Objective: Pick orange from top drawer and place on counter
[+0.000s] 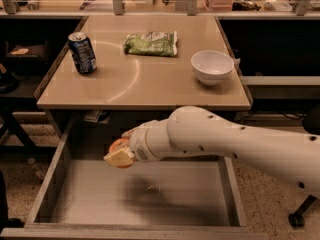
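Gripper [120, 155] hangs above the top drawer [150, 196], left of centre, fingers apparently clamped around the orange [118, 144], not yet held high enough to clear the counter [150, 84] edge.

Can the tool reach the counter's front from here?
Probably yes: the tool, holding the orange over the top drawer, sits below the counter; its front between can and bowl is bare.

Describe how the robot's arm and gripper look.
The arm is a smooth, rounded cream-white shell, thick and tubular, dotted with small dark holes. A ribbed white wrist collar leads to the gripper, above the top drawer, whose fingers are pale yellow. No cables show.
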`<state>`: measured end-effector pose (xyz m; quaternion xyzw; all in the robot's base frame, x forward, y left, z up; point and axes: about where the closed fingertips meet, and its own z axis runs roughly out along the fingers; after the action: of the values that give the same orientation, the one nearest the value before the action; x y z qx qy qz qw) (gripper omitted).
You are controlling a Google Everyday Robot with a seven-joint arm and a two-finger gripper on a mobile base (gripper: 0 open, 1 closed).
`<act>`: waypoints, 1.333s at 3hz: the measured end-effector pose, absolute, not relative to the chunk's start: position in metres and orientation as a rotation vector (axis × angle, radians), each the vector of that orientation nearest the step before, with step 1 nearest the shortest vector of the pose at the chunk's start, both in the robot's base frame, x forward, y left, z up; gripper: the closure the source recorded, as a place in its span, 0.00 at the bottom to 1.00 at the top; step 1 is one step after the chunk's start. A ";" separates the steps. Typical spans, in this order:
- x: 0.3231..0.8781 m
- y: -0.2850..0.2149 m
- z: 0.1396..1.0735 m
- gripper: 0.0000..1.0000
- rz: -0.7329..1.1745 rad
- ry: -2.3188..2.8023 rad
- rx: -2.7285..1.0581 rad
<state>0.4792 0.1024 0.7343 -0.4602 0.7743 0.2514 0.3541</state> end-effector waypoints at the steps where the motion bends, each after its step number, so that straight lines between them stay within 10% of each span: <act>1: 0.493 0.089 0.774 1.00 0.601 2.029 -1.197; 4: 0.553 0.055 0.876 1.00 0.438 2.050 -1.236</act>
<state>0.5528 0.0550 0.8756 -0.4764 0.7903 0.1686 0.3465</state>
